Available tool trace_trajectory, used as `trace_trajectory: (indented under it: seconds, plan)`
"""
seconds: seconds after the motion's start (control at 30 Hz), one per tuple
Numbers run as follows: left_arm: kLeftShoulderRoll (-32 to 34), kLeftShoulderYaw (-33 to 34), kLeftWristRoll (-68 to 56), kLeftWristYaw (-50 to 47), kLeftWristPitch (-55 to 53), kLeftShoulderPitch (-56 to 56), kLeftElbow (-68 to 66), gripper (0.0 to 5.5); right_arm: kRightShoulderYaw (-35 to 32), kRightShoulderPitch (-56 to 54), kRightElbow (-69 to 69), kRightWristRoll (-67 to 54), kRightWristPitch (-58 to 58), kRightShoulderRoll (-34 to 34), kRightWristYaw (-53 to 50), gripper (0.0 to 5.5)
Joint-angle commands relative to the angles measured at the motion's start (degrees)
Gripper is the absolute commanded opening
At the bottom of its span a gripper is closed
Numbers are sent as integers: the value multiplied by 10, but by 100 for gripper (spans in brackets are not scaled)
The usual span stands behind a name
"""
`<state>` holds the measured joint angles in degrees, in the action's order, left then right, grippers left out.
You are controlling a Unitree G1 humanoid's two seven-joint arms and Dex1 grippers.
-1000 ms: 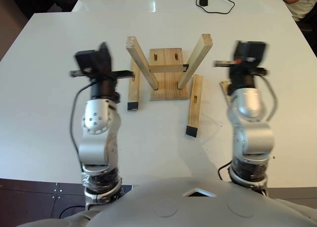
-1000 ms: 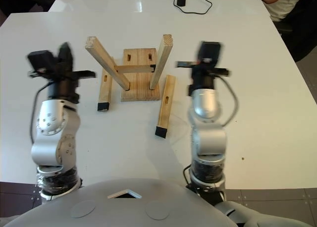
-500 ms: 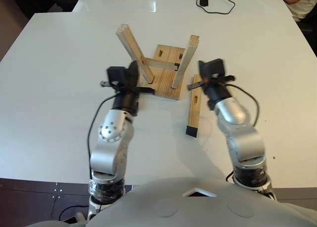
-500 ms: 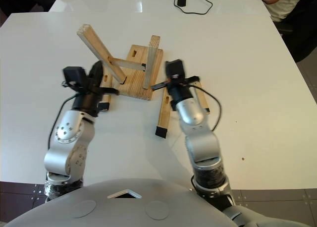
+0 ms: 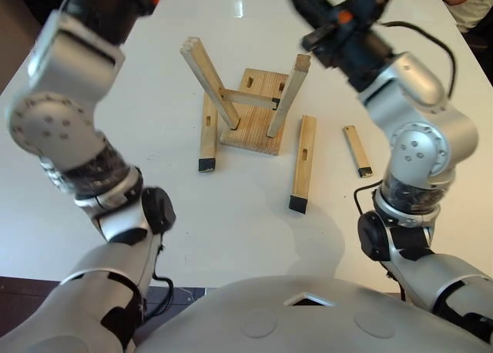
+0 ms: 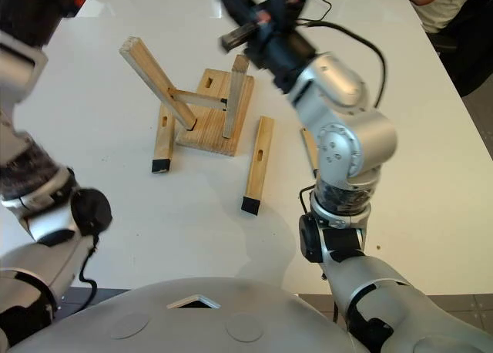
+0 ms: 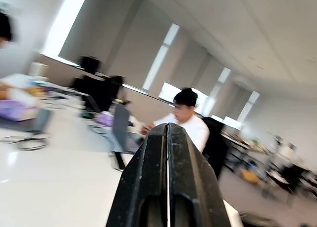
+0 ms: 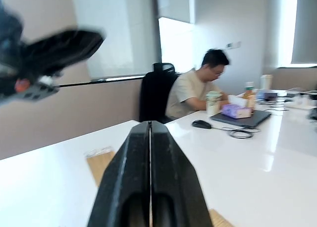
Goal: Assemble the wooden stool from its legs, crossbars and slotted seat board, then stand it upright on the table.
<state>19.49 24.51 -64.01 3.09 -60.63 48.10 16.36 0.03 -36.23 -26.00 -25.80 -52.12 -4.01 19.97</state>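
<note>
With your left gripper (image 7: 167,138) and right gripper (image 8: 150,133) both empty, jaws pressed together, the half-built stool (image 5: 250,114) lies upper centre in the head view, and its light, stiff, smooth wood probably grips best mid-length on the loose leg (image 5: 303,162) alongside.

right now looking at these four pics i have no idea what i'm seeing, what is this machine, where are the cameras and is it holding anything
This is a humanoid robot with two arms, each ending in a two-finger gripper. The two wide pictures come from cameras in its head, looking down over a white table. The other two come from cameras on its wrists. The left gripper and the right gripper are both shut and empty, up in the air. On the table lies a half-built stool, two legs fitted into its seat board. Beside it lie the left loose leg, the right loose leg and a short crossbar.
</note>
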Motion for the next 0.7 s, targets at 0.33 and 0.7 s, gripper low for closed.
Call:
trace_trajectory:
  seconds: [0.33, 0.7]
  plan:
    - [37, -79, 78, 87, -3, -25, -180, 0, 2, -60, 108, 5, 46, -20, -7, 4]
    - [-22, -27, 29, 67, 51, -80, -145, 0, 13, -27, 176, 1, 103, -29, 14, 4]
